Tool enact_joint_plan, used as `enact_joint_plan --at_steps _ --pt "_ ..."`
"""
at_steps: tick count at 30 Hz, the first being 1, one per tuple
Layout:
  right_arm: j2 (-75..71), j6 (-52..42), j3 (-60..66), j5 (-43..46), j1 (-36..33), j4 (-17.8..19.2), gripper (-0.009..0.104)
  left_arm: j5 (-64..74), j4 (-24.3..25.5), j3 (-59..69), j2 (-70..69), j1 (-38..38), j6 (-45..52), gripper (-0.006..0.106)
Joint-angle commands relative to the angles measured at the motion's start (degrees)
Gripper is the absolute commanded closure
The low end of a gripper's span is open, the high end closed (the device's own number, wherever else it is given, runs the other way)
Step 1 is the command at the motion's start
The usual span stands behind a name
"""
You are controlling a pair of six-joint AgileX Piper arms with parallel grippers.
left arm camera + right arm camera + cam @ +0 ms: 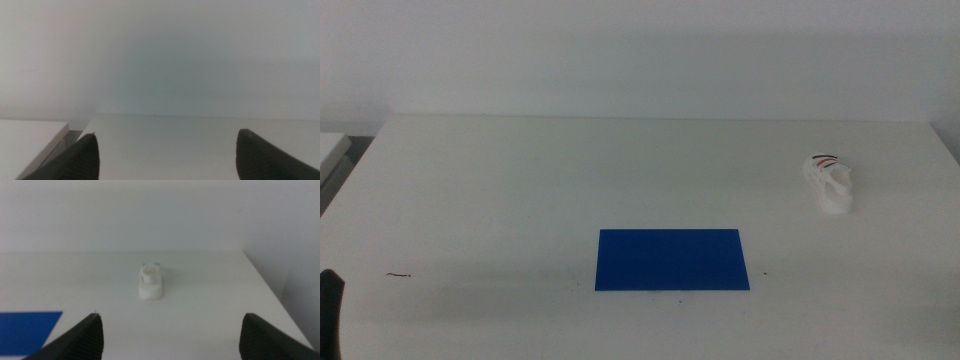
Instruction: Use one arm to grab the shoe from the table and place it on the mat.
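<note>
The white shoe (pixel 829 183) with dark and red straps lies on the white table (pixel 520 170) at the right, apart from the mat. The deep blue mat (pixel 671 259) lies flat at the table's front centre. In the right wrist view the shoe (pixel 150 283) sits ahead, between and beyond the open, empty jaws of my right gripper (pixel 170 330), and a corner of the mat (pixel 25 330) shows. My left gripper (pixel 165 152) is open and empty over the table's left part; a bit of that arm (pixel 330 315) shows at the middle view's bottom left edge.
A small dark speck (pixel 398 274) lies on the table at the front left. A second white surface (pixel 332 148) adjoins the table's left edge, also in the left wrist view (pixel 30 142). A wall rises behind the table.
</note>
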State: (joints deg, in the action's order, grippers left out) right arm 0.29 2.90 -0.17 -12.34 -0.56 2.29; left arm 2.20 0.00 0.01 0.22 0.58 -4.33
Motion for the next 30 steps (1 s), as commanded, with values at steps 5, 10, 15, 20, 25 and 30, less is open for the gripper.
enact_joint_plan --at_steps 5,10,15,20,25,30 --pt "6.82 -0.15 -11.9 -11.61 0.0 0.27 0.004 -0.62 0.0 -0.01 -0.22 -0.02 -0.07 0.007" --pt "24.63 -0.15 -27.05 -14.61 -4.4 0.51 0.004 -0.62 0.0 -0.01 -0.22 -0.02 -0.07 0.007" --pt "45.68 0.28 -44.85 -21.68 -9.97 0.51 0.004 -0.62 0.0 -0.01 -0.22 -0.02 -0.07 0.007" --pt "64.55 3.93 -62.01 -31.15 -11.39 0.51 0.004 -0.62 0.0 -0.01 -0.22 -0.02 -0.07 0.007" --pt "78.35 16.42 -73.62 -39.96 -11.39 0.62 0.004 -0.62 0.0 -0.01 -0.22 -0.02 -0.07 0.007" --pt "89.77 16.56 -80.62 -44.46 -9.79 1.79 0.004 -0.62 0.0 -0.01 -0.22 -0.02 -0.07 0.007"
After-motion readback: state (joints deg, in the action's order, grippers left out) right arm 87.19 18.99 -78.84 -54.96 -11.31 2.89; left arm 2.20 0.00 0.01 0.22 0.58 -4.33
